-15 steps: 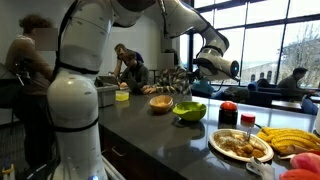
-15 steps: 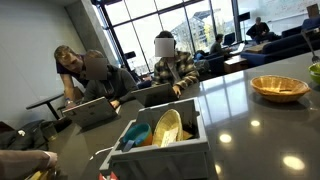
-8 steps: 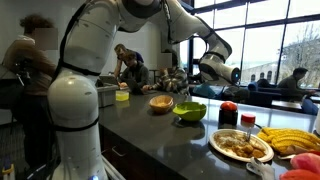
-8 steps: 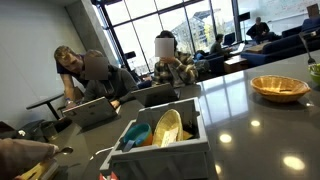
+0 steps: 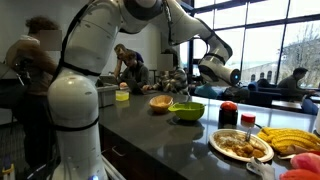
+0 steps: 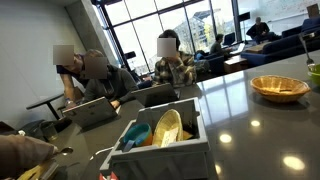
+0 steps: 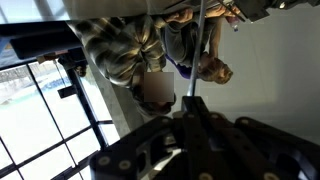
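Pinching a thin grey metal rod [image 7: 197,45] between the tightly closed fingers [image 7: 176,118] of the black gripper [image 5: 203,82], lengthwise straight out past the fingertips in the wrist view. Hovering just above and right of a shallow green plastic bowl [image 5: 186,111] on the dark countertop [image 5: 150,135].

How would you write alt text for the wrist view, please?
The dark gripper, shut on a thin metal rod, fills the lower frame. Beyond it, a person in a plaid shirt appears upside down beside large windows.
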Robot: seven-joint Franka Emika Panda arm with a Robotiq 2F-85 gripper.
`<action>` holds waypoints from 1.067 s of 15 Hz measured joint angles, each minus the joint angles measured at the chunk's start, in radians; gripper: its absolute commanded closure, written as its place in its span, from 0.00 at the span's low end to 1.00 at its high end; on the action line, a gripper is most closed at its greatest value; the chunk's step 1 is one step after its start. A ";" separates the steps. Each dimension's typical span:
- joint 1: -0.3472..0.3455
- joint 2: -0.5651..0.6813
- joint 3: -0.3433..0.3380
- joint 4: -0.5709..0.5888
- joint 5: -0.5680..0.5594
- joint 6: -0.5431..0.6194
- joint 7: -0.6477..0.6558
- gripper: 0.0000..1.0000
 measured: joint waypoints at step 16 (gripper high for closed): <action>0.027 -0.068 -0.043 -0.007 -0.316 0.164 -0.165 0.99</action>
